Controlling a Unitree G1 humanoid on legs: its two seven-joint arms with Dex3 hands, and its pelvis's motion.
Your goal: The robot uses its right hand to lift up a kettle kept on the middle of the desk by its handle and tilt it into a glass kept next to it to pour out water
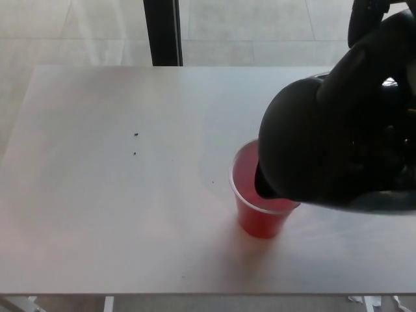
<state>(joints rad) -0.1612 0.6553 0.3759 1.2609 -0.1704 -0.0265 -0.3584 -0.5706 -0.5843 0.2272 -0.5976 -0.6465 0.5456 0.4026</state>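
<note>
Head view: a black kettle (312,146) hangs in the air over the right side of the white desk (117,195), tipped well over toward the robot's left. Its long axis runs roughly across the picture, from the right edge down and leftward, and its mouth points left and down at the glass (260,208). The mouth's dark opening sits directly over the right part of the glass's rim and hides that part of it. No stream of water can be made out between mouth and glass.

The glass is a clear cup that looks red, standing upright on the desk a little right of centre and toward the near edge. Its left rim and lower wall are visible.

The right hand (374,65) comes in from the upper right corner, black against the black kettle. It lies over the kettle's upper rear, wrapped around what appears to be the handle, so it has hold of the kettle; single fingers are hard to separate from the kettle's body. The left hand does not show.

Two small dark specks (135,143) lie on the desk's left half, well apart from the glass. Beyond the far edge stands a dark post (162,32) on pale floor.
</note>
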